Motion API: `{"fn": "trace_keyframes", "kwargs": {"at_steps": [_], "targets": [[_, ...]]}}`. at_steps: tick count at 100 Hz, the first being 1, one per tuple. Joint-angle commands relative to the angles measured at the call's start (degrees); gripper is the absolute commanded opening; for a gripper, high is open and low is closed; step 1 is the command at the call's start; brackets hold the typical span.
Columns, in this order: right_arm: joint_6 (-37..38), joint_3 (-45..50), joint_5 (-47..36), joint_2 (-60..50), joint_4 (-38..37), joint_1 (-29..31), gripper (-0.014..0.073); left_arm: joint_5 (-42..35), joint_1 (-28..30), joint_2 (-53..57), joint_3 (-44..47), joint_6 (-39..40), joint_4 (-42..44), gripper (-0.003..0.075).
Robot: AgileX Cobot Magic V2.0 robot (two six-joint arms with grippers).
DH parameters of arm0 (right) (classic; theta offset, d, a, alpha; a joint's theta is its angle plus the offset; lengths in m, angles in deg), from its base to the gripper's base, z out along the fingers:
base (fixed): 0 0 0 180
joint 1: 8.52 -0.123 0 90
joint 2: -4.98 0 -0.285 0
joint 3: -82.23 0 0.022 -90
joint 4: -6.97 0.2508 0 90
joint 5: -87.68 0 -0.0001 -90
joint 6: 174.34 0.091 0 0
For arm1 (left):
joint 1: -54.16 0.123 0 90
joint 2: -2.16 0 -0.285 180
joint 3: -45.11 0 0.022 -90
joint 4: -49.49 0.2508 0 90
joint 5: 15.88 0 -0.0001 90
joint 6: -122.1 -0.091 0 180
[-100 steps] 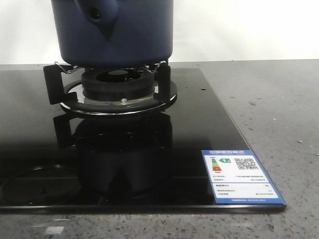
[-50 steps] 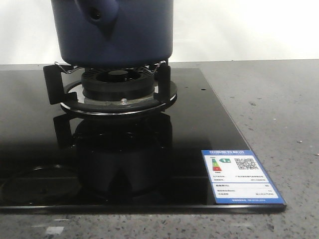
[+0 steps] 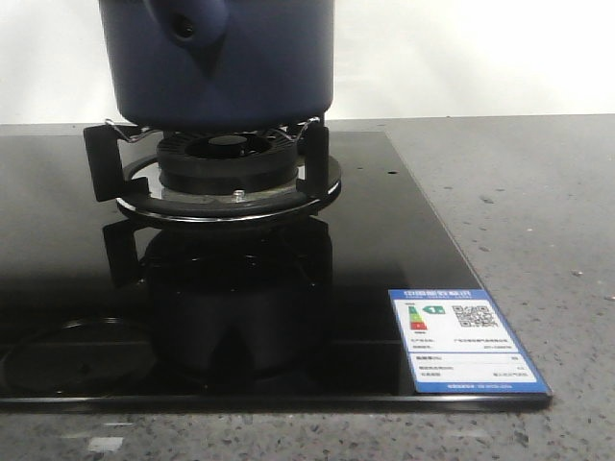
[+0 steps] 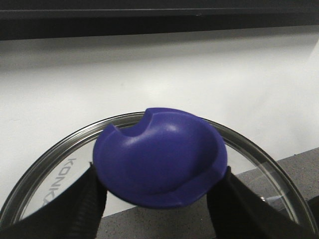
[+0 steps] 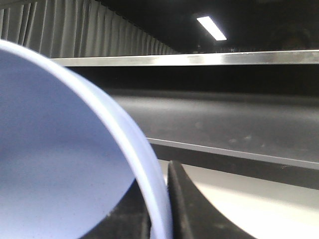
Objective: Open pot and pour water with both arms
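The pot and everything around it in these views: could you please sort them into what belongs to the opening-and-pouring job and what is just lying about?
Part of the job:
- pot, sitting on the burner
- glass lid with blue knob, held in the left gripper
- light-blue bowl, its rim in the right gripper

Just lying about:
- black hob glass
- energy label
- grey countertop

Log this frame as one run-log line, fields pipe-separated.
pot: on burner, top out of frame | left gripper: shut on lid knob, glass lid held | right gripper: shut on light-blue vessel rim
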Motion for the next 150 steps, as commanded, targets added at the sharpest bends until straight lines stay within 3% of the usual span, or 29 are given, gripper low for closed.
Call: {"fn": "trace_keyframes", "kwargs": {"at_steps": [1, 26, 38, 62, 73, 93, 116, 135, 150], "targets": [[-0.09, -1.52, -4.86, -3.49, -0.75, -0.01, -0.0045, 0.61, 0.22, 2.41, -2.22, 0.56, -4.59, 0.0315], [-0.09, -1.52, -4.59, -3.49, -0.75, -0.01, -0.0045, 1.18, 0.22, 2.41, -2.22, 0.56, -4.69, 0.0315], [-0.09, -2.09, 0.17, -4.02, -0.5, 0.1, -0.0045, 2.9, 0.22, 2.41, -2.22, 0.56, -4.83, 0.0315], [-0.09, -9.77, 26.81, -9.43, 6.6, 1.39, -0.0045, 7.44, -0.01, 2.41, -2.22, 0.56, -5.78, 0.0315], [-0.09, -15.5, 44.82, -12.4, 11.35, 4.61, -0.0043, 10.81, -0.01, 2.41, -2.22, 0.56, -7.09, 0.0315], [3.57, -25.85, 83.32, -14.09, 15.38, 17.99, -0.0043, 16.46, -0.22, 2.41, -2.22, 0.56, -8.64, 0.0315], [6.59, -26.54, 112.5, -12.48, 14.5, 34.52, -0.0043, 16.79, -5.9, 2.41, -2.22, -0.36, -9.32, 0.0315], [6.59, -26.42, 127.82, -7.08, 12.35, 42.59, -0.0043, 14.21, -11.66, 2.41, -2.22, -1.67, -9.32, 0.0315], [6.59, -26.06, 131.22, -3.58, 7.46, 43.62, -0.0043, 13.57, -15.07, 2.03, -2.22, -2.01, -9.2, 0.0315]]}}
